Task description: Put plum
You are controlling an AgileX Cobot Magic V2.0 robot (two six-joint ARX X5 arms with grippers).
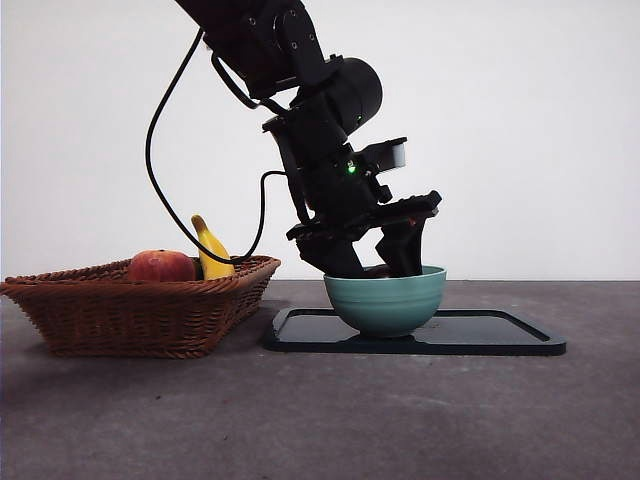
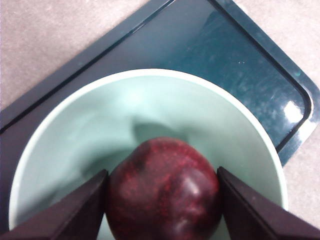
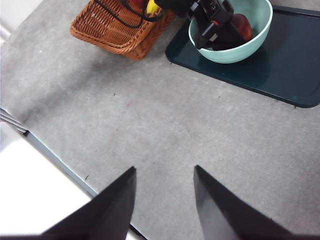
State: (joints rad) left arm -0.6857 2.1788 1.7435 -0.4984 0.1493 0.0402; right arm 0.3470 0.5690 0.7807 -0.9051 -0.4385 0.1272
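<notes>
Plum point(image 2: 164, 192) clamped in left gripper point(image 2: 162, 200), inside bowl point(image 2: 65, 145); underside hidden.

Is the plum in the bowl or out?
In. The left gripper holds the plum between its jaws, down inside the bowl.

Plum point(image 2: 164, 192) in bowl point(image 1: 386, 298); bowl on tray point(image 1: 500, 335); basket point(image 1: 140, 310) left of tray.
</notes>
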